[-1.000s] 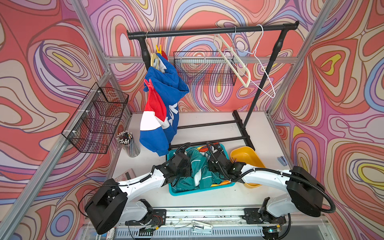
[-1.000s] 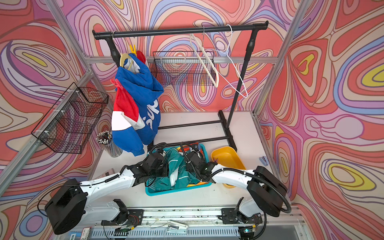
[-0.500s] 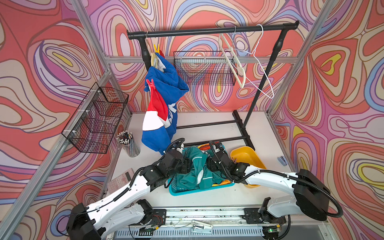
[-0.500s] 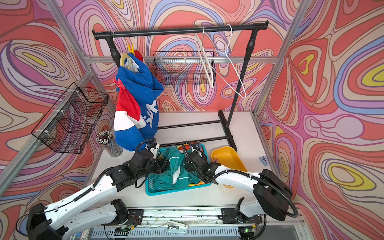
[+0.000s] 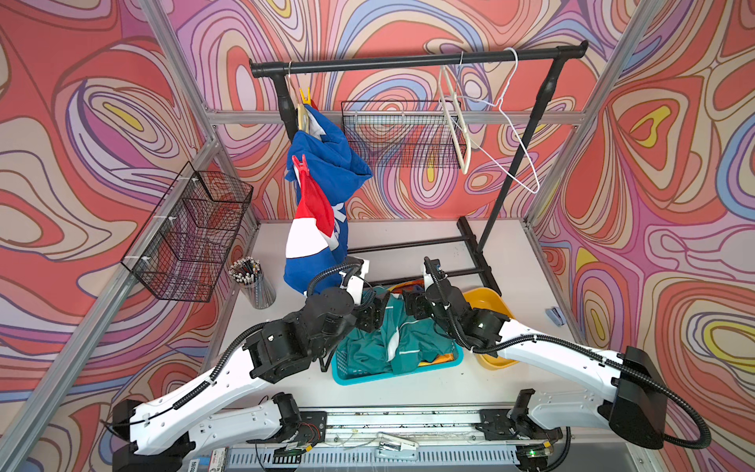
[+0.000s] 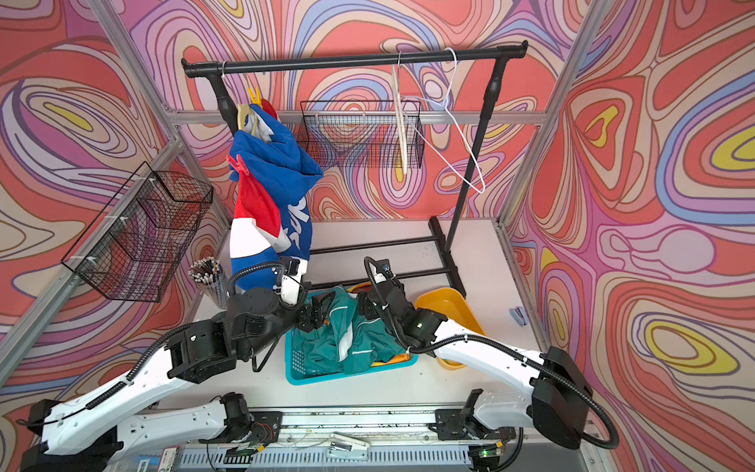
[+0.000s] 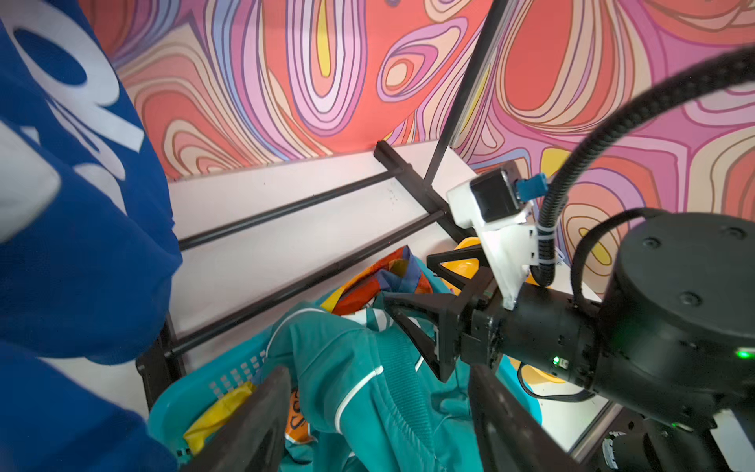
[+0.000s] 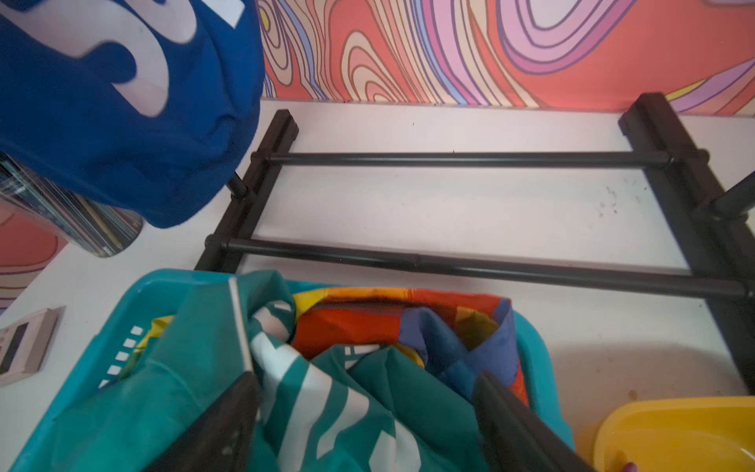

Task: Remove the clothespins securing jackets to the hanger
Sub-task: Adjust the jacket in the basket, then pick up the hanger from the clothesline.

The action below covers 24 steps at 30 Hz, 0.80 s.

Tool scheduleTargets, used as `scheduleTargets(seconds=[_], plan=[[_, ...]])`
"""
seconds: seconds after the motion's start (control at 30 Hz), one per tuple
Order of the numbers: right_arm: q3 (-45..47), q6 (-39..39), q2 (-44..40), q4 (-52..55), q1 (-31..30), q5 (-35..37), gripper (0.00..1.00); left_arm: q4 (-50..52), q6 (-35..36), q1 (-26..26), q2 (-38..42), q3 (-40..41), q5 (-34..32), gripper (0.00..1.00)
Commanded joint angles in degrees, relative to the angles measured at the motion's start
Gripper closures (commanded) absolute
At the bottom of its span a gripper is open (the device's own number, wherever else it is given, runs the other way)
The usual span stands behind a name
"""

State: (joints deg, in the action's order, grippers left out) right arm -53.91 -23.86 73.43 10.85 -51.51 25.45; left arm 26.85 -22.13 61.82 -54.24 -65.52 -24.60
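2 jackets (image 5: 394, 341) inside basket (image 5: 352, 376).

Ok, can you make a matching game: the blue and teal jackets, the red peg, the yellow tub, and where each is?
1 blue jacket with red and white bands
2 teal zip jacket
3 red plastic clothespin
4 yellow plastic tub

A in the turquoise plastic basket
B clipped onto blue fabric
C on the table beside the basket
D hanging from the black metal rail

Pairs: 1-D, 2-A, 3-B, 4-C

Rail (image 5: 388, 63) middle is open between blue jacket (image 5: 327, 163) and empty hangers (image 5: 453, 122). Rack base bars (image 8: 449, 263) block tabletop (image 8: 449, 204) behind teal basket (image 5: 367, 374).
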Motion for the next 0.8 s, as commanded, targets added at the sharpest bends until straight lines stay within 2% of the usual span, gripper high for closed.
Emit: scheduleTargets(seconds=[0.0, 0.17, 0.23, 0.4, 0.6, 0.77], plan=[[-3.17, 0.23, 0.49, 5.61, -0.41, 3.74, 0.15, 1.5, 6.32, 3.23, -1.36, -5.38, -9.33, 0.32], [-1.23, 0.04, -2.15, 2.9, -0.4, 4.68, 0.15, 4.13, 11.58, 5.29, -2.32, -13.97, -18.99, 0.33], [-0.35, 0.3, -3.13, 2.42, -0.35, 5.28, 0.14, 3.26, 14.81, 5.68, -2.42, -15.58, -21.36, 0.33], [0.55, 1.63, -3.36, 2.43, -0.36, 6.28, 0.13, 3.43, 20.98, 6.51, -4.11, -20.48, -32.06, 0.33], [1.06, 2.11, -2.23, 1.81, -0.4, 6.74, 0.12, -1.72, 27.95, 7.2, -2.55, -21.15, -40.79, 0.32], [0.47, 2.32, -0.37, 2.5, -0.41, 6.37, 0.12, -8.87, 35.67, 7.57, -2.36, -20.11, -44.61, 0.31]])
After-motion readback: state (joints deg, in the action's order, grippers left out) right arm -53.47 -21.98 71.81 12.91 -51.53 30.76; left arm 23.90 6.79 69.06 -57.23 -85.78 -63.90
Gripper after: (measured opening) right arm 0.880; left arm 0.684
